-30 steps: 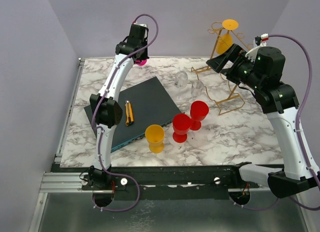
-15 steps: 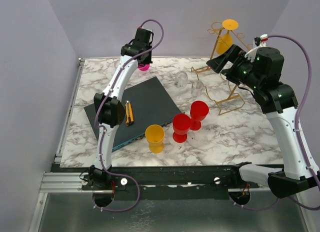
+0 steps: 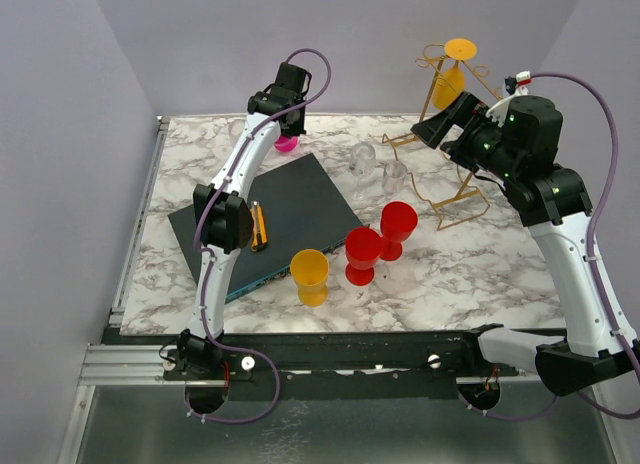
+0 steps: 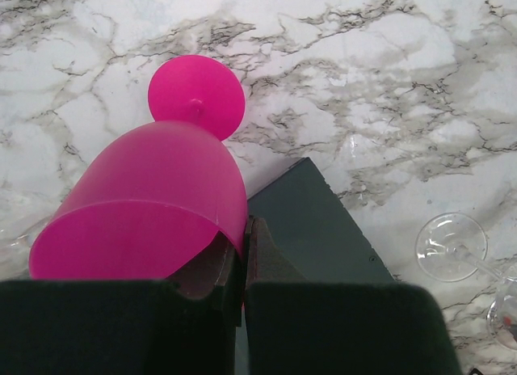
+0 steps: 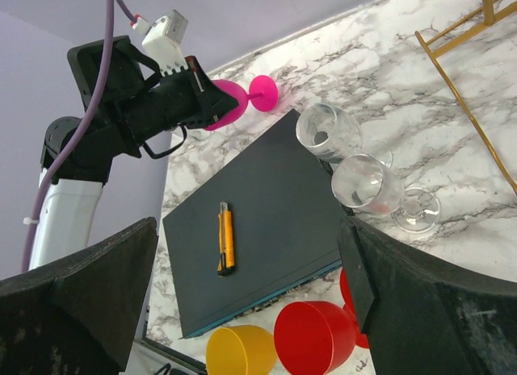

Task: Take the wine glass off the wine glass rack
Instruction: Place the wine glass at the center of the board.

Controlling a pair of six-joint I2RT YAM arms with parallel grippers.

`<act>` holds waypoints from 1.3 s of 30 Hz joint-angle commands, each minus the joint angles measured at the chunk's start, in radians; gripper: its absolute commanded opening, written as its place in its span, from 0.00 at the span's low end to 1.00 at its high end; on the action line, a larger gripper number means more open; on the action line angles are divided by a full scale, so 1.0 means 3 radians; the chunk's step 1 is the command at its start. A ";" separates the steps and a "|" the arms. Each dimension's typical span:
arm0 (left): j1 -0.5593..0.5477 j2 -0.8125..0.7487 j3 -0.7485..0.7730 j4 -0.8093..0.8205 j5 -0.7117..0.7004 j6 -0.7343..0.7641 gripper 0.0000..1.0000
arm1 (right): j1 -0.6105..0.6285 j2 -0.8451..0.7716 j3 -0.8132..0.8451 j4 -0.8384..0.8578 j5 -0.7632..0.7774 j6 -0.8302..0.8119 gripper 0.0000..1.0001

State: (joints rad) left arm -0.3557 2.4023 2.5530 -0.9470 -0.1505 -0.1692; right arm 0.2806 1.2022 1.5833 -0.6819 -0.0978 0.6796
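Two arms extended, left fingers pinching pink glass, right fingers spread, apparently empty.

Gold rack, pink glass, 2 red glasses, white grey-veined marble table.

White arms, black joints, trailing purple cables.

Top external: high behind the near edge, angled down over the whole marble tabletop. Left wrist: close above the pink wine glass by the far edge. Right wrist: farther off, facing left; same glass, dark board, clear wine glasses shared.
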 commanded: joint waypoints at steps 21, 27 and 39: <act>-0.0026 0.0061 0.0090 -0.0146 -0.0030 0.0016 0.04 | 0.0016 -0.0035 -0.0138 0.0085 0.0076 -0.0005 1.00; -0.0041 0.0049 0.0083 -0.0200 -0.0030 0.0011 0.05 | 0.0016 -0.0051 -0.0161 0.0090 0.0070 0.0005 1.00; -0.0077 -0.0044 0.0040 -0.0309 -0.0045 0.0001 0.05 | 0.0013 -0.0117 -0.0183 0.0074 0.0065 0.0033 1.00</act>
State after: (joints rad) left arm -0.3695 2.4062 2.5546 -1.0065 -0.1501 -0.1703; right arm 0.2806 1.1946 1.5414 -0.6743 -0.0975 0.6811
